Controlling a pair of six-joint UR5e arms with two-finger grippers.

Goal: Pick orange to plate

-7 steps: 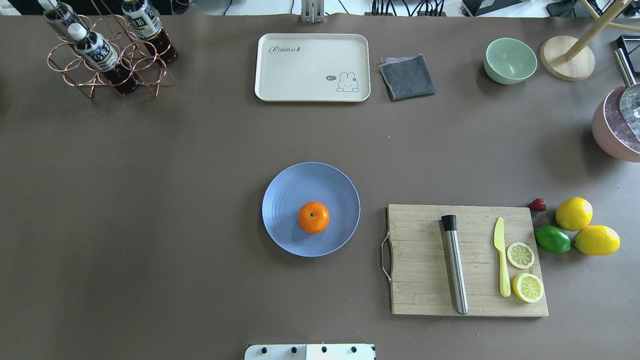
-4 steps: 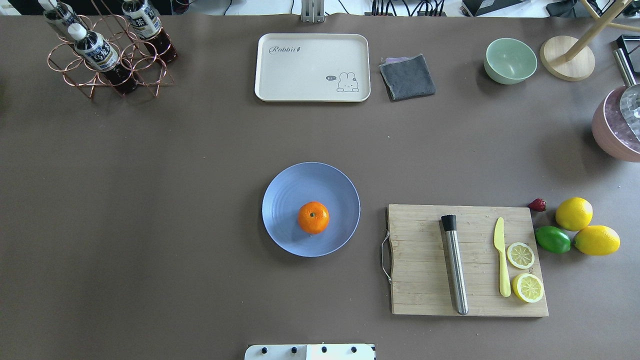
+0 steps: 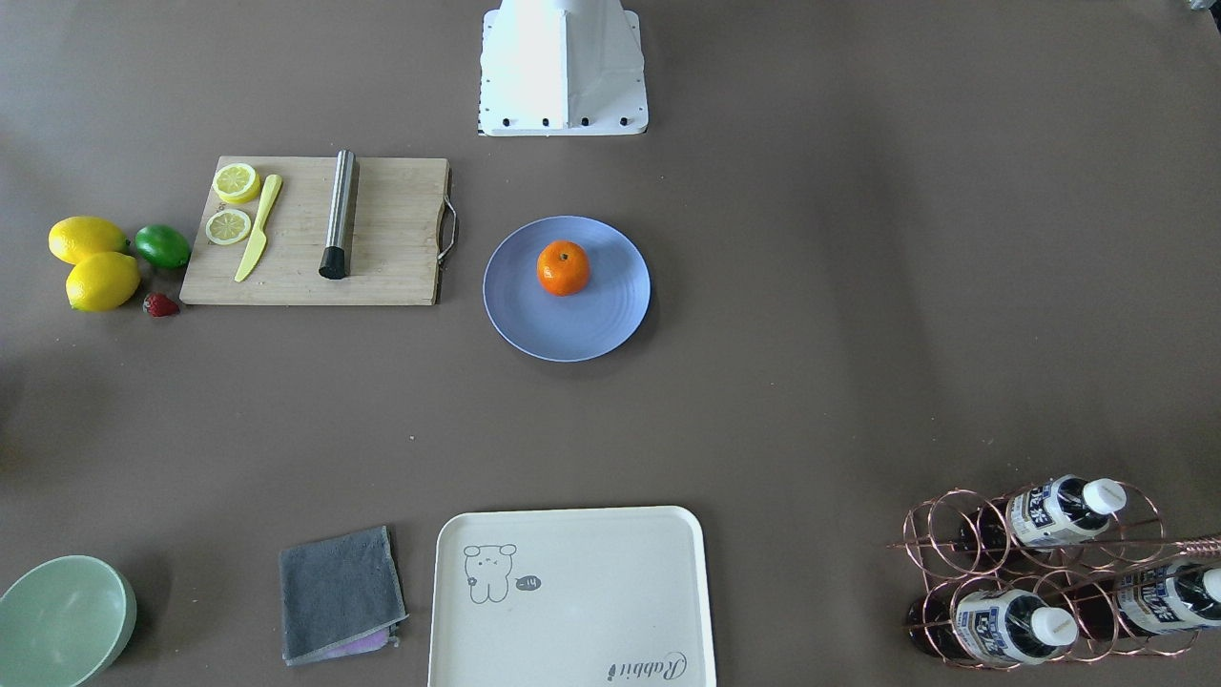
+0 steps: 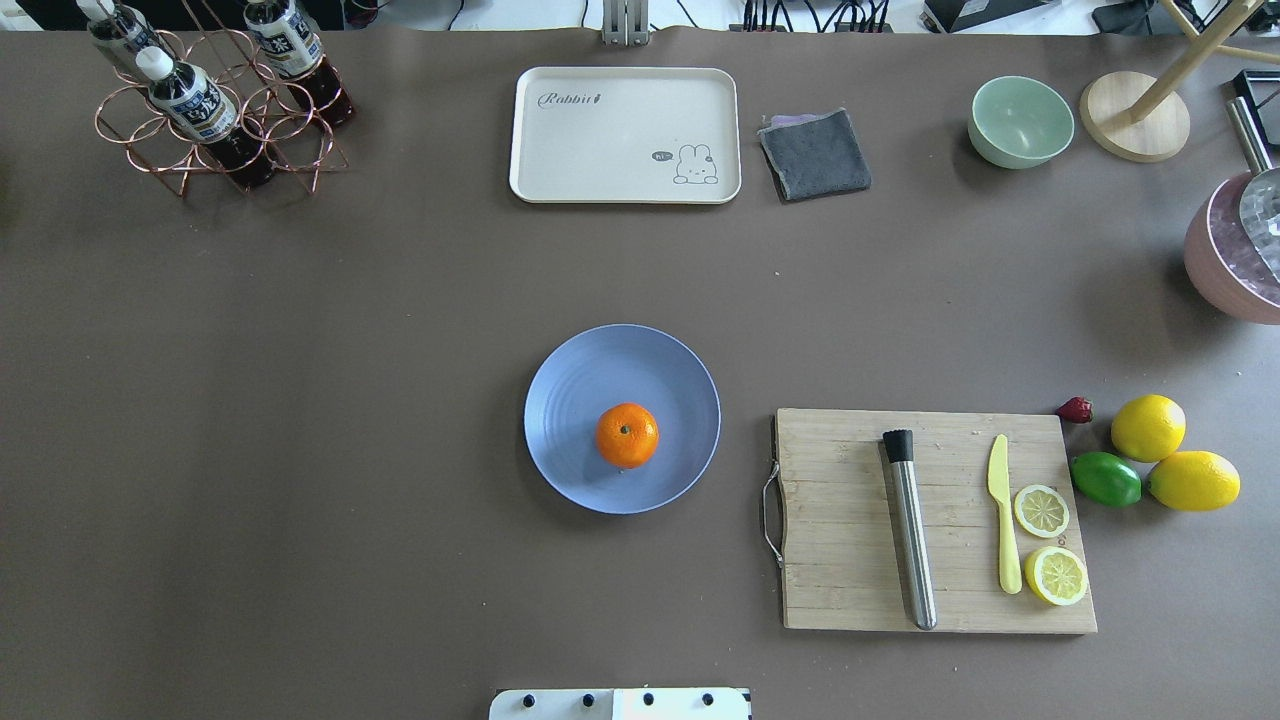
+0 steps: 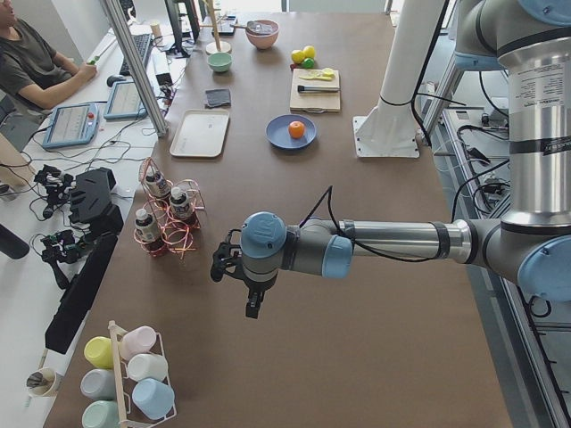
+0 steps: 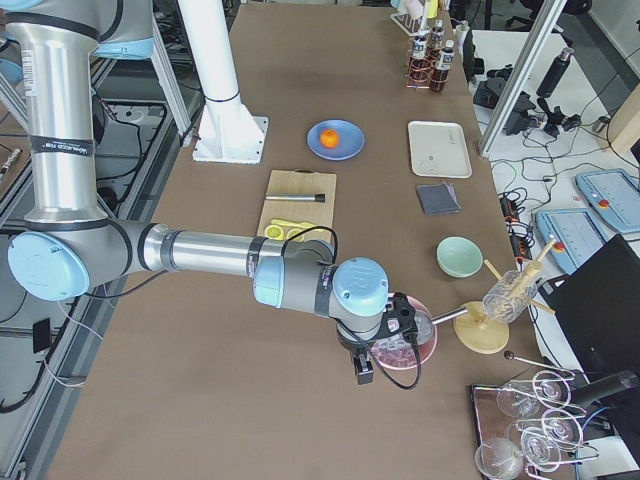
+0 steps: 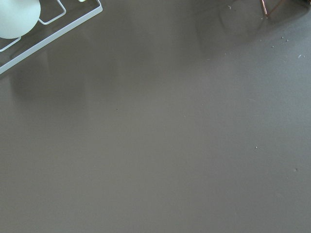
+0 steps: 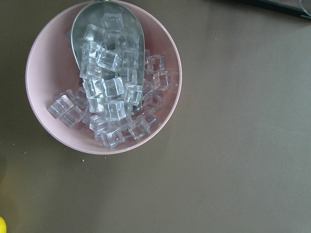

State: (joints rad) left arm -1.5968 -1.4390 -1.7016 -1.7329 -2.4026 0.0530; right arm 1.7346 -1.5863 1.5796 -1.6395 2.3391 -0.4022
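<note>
The orange (image 4: 627,435) sits on the pale blue plate (image 4: 600,365) near the table's middle, stem dimple up, a little toward the robot from the plate's centre. The front view shows the same orange (image 3: 563,267) and plate (image 3: 572,334), with nothing touching them. Neither arm appears in the overhead or front views. My left gripper (image 5: 254,303) hangs far off over the table's left end, seen only from the left side. My right gripper (image 6: 362,372) hovers beside the pink bowl at the right end. I cannot tell whether either is open or shut.
A wooden cutting board (image 4: 850,520) with a steel muddler, yellow knife and lemon slices lies right of the plate. Two lemons (image 4: 1148,427), a lime (image 4: 1105,479), a cream tray (image 4: 625,135), grey cloth, green bowl (image 4: 1020,121), pink ice bowl (image 8: 48,73) and bottle rack (image 4: 215,110) ring the table.
</note>
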